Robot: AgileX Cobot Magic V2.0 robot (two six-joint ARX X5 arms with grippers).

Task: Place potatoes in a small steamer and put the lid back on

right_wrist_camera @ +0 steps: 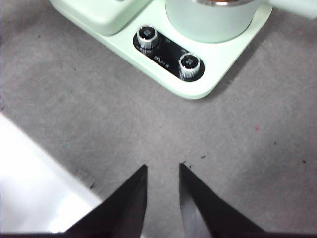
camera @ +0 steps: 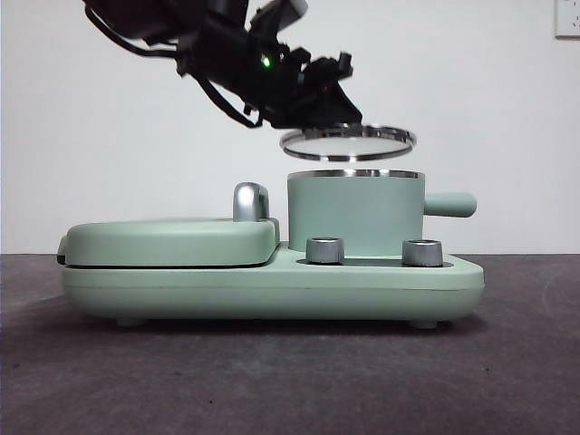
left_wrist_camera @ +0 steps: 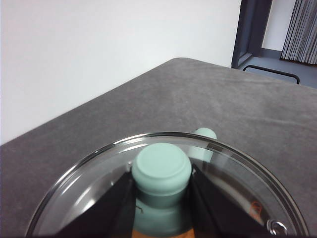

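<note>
Landmark is the steamer [camera: 355, 214], a mint-green pot standing on the right half of a green cooker base [camera: 272, 285] on the dark desk [camera: 272, 381]. Left of the steamer, on the same base, lies the flat griddle cover [camera: 168, 241] with a chrome handle [camera: 250, 201] just beside the pot's wall. Left claw [camera: 337, 118] comes in from above-left of the steamer, big and dark, pinching the lid [camera: 348, 142] by its green knob [left_wrist_camera: 161, 168]; the left wrist view shows both jaws pressed against the knob's sides. Lid hangs right above the steamer's steel rim, a little tilted, clear gap between, not seated. Through the glass in the left wrist view an orange bit shows under the knob, likely the potato [left_wrist_camera: 161, 233], mostly hidden; it can't be seen from the front. In front of the steamer, two silver dials [camera: 326, 250] sit on the base. Steamer's stubby side handle [camera: 450, 204] sticks out right. Right claw [right_wrist_camera: 162, 184] is over bare desk in front of the steamer, well apart, jaws slightly spread, holding nothing.
</note>
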